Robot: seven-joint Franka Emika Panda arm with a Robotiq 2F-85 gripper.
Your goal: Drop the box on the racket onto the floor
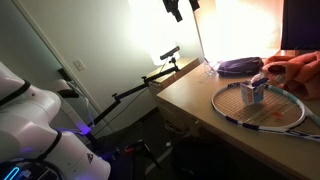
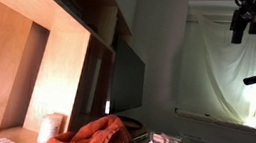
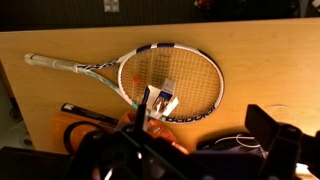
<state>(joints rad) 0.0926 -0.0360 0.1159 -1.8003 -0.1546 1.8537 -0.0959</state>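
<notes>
Standing on racket (image 3: 192, 72): box (image 3: 160, 101), print illegible.

Below the jaws of the matt black gripper (image 1: 184, 8), the desk (image 3: 60, 100) is pale wood with a smooth, low-sheen face. The racket (image 3: 190, 75) on it has a glossy white-and-dark frame around a dull string grid. The box (image 3: 160, 100) on the strings looks like printed cardboard with a slight shine, while farther out from the jaws there is soft, crumpled orange cloth (image 2: 98, 138), a dark purple fabric bundle (image 1: 238, 67) and smooth wooden shelving (image 2: 29, 58).
</notes>
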